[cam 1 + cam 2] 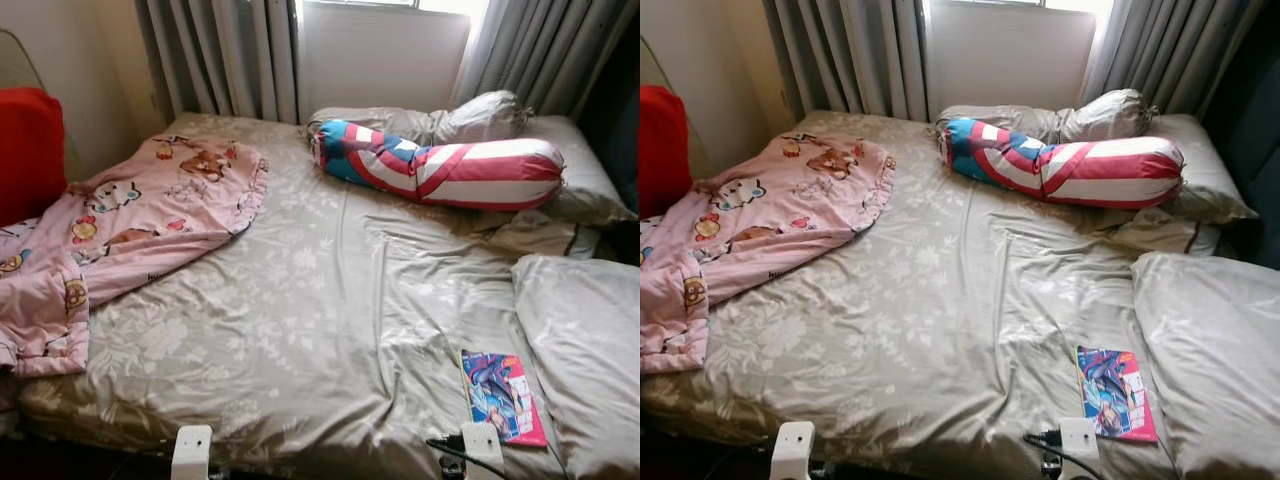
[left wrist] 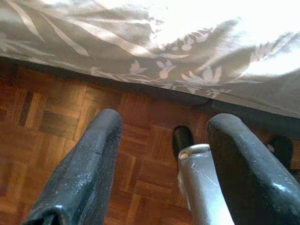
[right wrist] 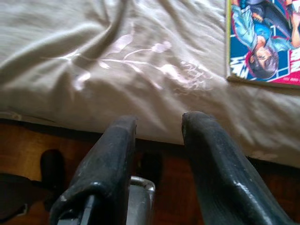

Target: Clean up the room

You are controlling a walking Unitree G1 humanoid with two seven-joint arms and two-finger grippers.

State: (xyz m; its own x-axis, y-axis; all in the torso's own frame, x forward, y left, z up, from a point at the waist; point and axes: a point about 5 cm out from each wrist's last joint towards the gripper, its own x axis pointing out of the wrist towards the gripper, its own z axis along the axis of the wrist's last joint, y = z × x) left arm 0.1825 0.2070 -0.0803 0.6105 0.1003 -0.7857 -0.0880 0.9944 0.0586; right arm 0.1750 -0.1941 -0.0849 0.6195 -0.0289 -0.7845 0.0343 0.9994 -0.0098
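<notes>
A bed with a creased grey floral sheet [image 1: 300, 310] lies before me. A pink cartoon-print blanket [image 1: 140, 220] is crumpled over its left side and hangs off the edge. A colourful comic book [image 1: 503, 395] lies flat near the front right corner. My right gripper [image 3: 160, 119] hangs open above the bed's front edge, with the comic book [image 3: 262, 40] a little beyond it and to one side. My left gripper [image 2: 166, 119] is open above the parquet floor [image 2: 56, 126], close to the sheet's hanging hem. Neither holds anything.
A red, white and blue bolster [image 1: 440, 165] and grey pillows [image 1: 480, 115] lie at the head of the bed. A large grey pillow [image 1: 585, 340] lies on the right side. A red cushion-like object [image 1: 28, 150] stands at the far left, and curtains [image 1: 220, 55] hang behind.
</notes>
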